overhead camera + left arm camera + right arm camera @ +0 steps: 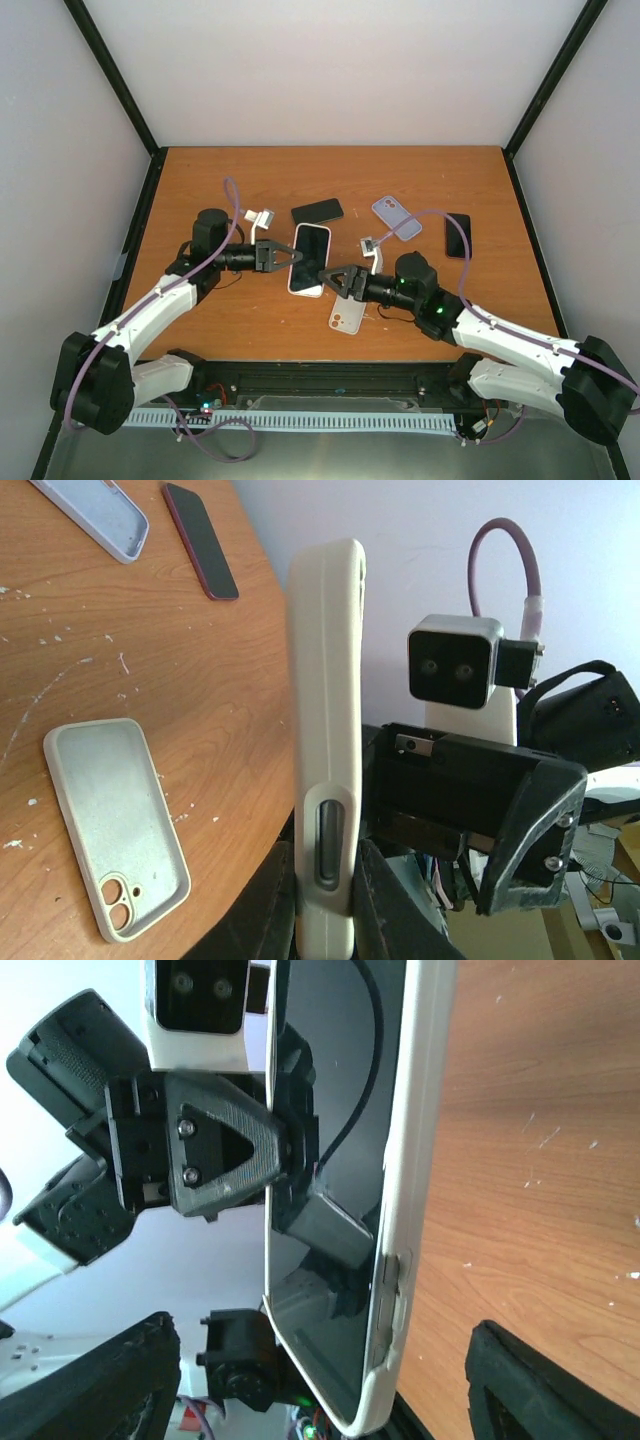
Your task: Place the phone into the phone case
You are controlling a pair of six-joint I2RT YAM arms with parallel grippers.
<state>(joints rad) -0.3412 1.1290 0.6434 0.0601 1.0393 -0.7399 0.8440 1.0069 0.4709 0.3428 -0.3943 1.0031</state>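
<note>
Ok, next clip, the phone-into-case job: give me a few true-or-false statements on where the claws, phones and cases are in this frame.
1. The left claw is clamped on the white-cased phone. True.
2. The right claw is shut on that phone. False: its jaws stand open, one on either side of the phone's end.
3. An empty cream case lies inside-up on the table. True.
4. The lavender case has a phone in it. False: it lies empty.
5. The dark red phone sits in the cream case. False: it lies bare on the table, apart from both loose cases.
</note>
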